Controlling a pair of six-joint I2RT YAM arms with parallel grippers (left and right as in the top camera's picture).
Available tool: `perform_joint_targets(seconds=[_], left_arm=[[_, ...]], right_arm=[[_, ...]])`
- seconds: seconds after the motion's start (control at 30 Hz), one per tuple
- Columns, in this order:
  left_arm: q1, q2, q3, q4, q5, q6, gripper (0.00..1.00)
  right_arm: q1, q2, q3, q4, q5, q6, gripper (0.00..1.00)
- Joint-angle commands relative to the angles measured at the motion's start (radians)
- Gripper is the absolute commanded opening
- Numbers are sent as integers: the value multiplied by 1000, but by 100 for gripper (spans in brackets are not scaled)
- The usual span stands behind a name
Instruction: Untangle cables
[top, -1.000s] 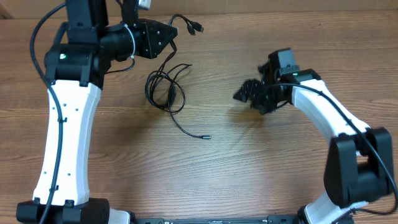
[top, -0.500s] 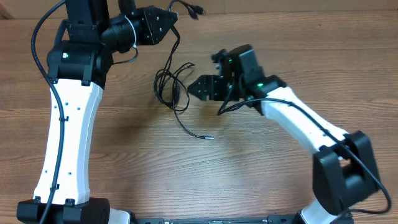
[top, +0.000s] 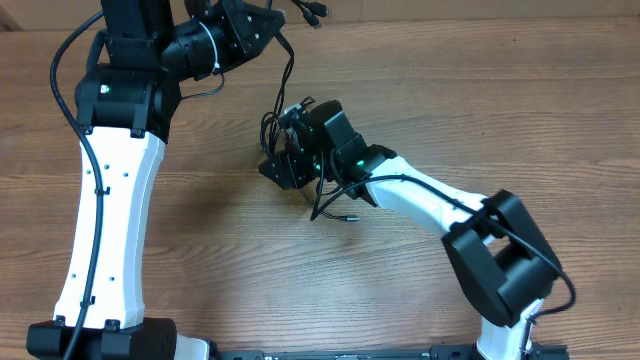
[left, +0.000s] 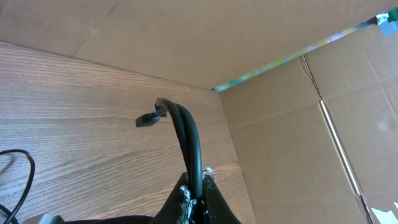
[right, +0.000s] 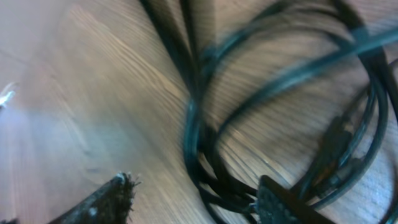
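From above, the left hand (top: 268, 22) grips the cables (top: 292, 68) near the desk's (top: 500, 110) far edge. Strands run down to a knot under the right hand (top: 283, 165). Left wrist: fingers (left: 184, 198) are clamped on two strands. Right wrist: blurred, with fingers (right: 109, 198) spread wide over loops hanging above the desk.

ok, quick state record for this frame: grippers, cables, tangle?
left gripper: shut on cables, two strands pinched
right gripper: open, low over the bunched loops
cables: loops hanging above mid-table, strands run up to left gripper
plug tip: free on table, near side of the loops
tangle: not yet separated
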Motion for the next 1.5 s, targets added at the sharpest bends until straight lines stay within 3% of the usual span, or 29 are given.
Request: perform_joint_targets(seconds=[0.0,0.13,0.2,0.33,0.43,0.5,0.57,0.63,0.87,1.0,1.13,1.33,1.4,1.47], left_arm=[[6,-9,11,2,-29,-20,4],[6,-8,11,-35,-92,10,5],[6,-8,11,-94,-198,45,8],[6,-6,11,-201,-457,127,15],[6,10,11,-242,-610,191,19],[6,44,10,-274,-659,267,31],[6,84,11,-311,-650,331,62],[4,119,10,-358,-607,373,68],[-37,224,7,-481,-274,616,60],[-134,302,-34,-460,-261,680,61],[-221,407,-34,-309,-264,683,63],[-235,473,-34,-296,-256,680,59],[-237,483,-34,-295,-239,680,57],[-240,497,-34,-294,-234,680,57]], right_arm=[[-4,46,6,16,69,-15,55],[-4,48,7,21,65,-9,27],[-5,24,7,-7,57,55,17],[-34,-89,8,-122,-38,107,6],[-66,-184,8,-246,-103,157,4],[-101,-247,8,-370,-147,180,4],[-136,-264,8,-460,-151,193,4],[-163,-261,7,-512,-150,193,4],[-251,-259,7,-537,-164,245,4],[-289,-259,7,-537,-209,249,4],[-294,-259,7,-556,-229,248,4],[-307,-259,8,-586,-233,237,4],[-322,-264,10,-584,-288,219,4],[-360,-282,32,-586,-465,144,4]])
